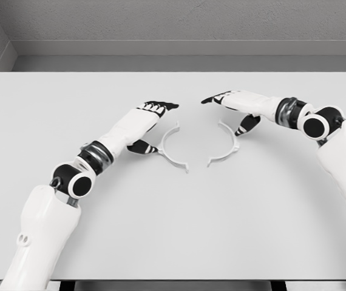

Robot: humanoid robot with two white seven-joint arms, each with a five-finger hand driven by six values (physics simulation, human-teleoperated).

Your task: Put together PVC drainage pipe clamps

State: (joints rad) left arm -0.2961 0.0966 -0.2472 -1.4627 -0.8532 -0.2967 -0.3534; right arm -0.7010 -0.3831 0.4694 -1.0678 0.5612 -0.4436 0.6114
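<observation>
Approach step: left hand [150,116] and right hand [234,103], fingers relaxed and empty, flank clamp halves [172,148] at nine and three o'clock; grasping likely follows.

Two white clamp halves [174,147] [224,143] on surface [173,230], apart, concave sides facing. Left robot hand [147,124] at 9 o'clock, right robot hand [237,108] at 3 o'clock, fingers relaxed.

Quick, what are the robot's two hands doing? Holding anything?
Left hand: open, holding nothing, beside the left clamp half.
Right hand: open, holding nothing, beside the right clamp half.
</observation>
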